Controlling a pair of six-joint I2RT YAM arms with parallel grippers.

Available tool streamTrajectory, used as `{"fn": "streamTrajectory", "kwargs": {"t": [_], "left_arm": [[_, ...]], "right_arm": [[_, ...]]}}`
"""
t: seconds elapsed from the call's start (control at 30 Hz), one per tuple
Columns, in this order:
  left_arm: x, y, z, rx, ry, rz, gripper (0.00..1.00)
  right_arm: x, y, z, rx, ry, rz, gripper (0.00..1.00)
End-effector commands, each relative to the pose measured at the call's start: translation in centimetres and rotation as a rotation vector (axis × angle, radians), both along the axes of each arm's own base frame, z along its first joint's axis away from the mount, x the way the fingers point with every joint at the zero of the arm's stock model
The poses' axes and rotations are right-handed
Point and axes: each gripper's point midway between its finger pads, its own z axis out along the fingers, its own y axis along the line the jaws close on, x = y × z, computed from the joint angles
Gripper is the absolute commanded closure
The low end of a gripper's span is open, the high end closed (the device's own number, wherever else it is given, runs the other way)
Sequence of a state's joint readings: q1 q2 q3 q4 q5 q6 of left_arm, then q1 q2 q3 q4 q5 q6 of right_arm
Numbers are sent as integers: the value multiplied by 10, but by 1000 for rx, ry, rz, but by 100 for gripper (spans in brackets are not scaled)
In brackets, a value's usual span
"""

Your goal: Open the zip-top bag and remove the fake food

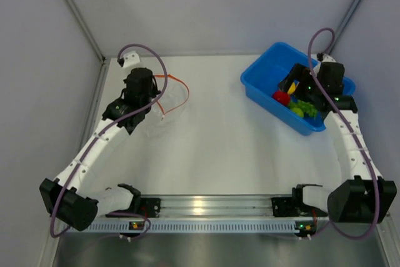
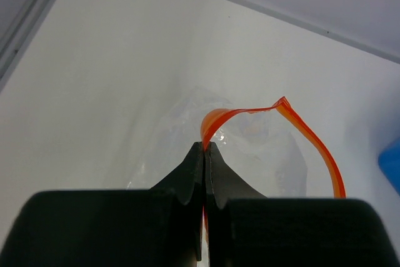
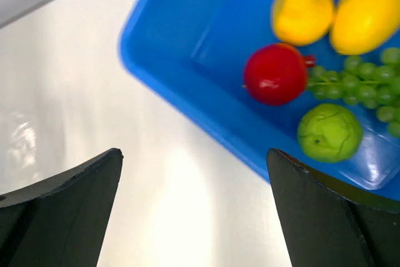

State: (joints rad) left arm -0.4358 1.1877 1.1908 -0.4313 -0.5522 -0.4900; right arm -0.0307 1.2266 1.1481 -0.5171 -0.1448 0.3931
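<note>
The clear zip-top bag (image 1: 167,109) hangs from my left gripper above the left side of the table, its orange-red zip strip (image 2: 312,148) looping open. My left gripper (image 2: 206,147) is shut on the strip; in the top view the left gripper (image 1: 139,85) is at the bag's left edge. The bag (image 2: 250,154) looks empty. The fake food lies in the blue bin (image 1: 269,67): a yellow pear, a yellow oval fruit, a red apple (image 3: 275,74), a green fruit (image 3: 329,133) and green grapes (image 3: 369,79). My right gripper (image 3: 195,154) is open and empty above the bin's near-left edge; in the top view it (image 1: 300,85) hangs over the bin.
The blue bin (image 3: 187,35) stands at the far right, close to the right wall. Grey walls close in the table on the left, back and right. The arm bases sit on a rail (image 1: 212,207) at the near edge.
</note>
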Motion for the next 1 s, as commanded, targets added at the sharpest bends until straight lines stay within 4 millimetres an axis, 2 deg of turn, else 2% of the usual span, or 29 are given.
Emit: {"fn": "streamTrajectory", "kwargs": {"t": [0.0,0.03,0.07,0.17,0.2,0.27,0.3,0.33,0.37,0.43,0.47,0.5,0.57,0.63,0.67,0.7,0.83,0.87,0.93,0.97], "left_arm": [[8,10,16,56,-21,40,100],[11,6,12,56,-11,29,100],[13,2,7,51,2,11,100],[23,-10,-15,62,58,-10,99],[28,-18,-27,59,86,-27,99],[33,-31,-35,34,108,-58,96],[35,-46,-46,14,138,-106,93],[37,-55,-48,-6,145,-136,91],[39,-65,-52,-29,153,-180,82],[47,-88,-55,-81,140,-266,72],[50,-93,-53,-99,134,-279,62],[53,-96,-57,-105,142,-283,57],[58,-101,-49,-117,128,-297,48],[61,-103,-49,-115,130,-300,42],[61,-103,-45,-115,124,-307,10],[61,-104,-39,-119,110,-310,2],[51,-100,-14,-131,58,-324,2],[45,-97,0,-140,25,-329,2],[36,-91,9,-144,1,-325,2],[26,-85,25,-161,-39,-318,2]], "right_arm": [[-20,41,40,165,-114,175,0],[-27,43,38,178,-120,182,1],[-40,45,55,179,-181,193,1],[-59,48,69,187,-259,200,1],[-71,48,83,176,-313,209,1],[-83,49,90,168,-337,220,1],[-91,50,96,159,-359,230,1],[-95,51,100,157,-368,239,1],[-100,53,100,159,-362,250,0],[-103,53,98,157,-344,249,0],[-107,52,96,155,-328,248,1],[-108,53,96,156,-326,249,1],[-111,52,92,148,-324,248,1],[-113,47,88,122,-320,233,1],[-112,40,88,93,-323,193,1],[-113,35,84,64,-307,178,1],[-115,15,90,-41,-312,107,1],[-113,6,91,-78,-309,63,1],[-111,-9,93,-144,-307,2,1],[-110,-12,92,-205,-305,-16,1]]}}
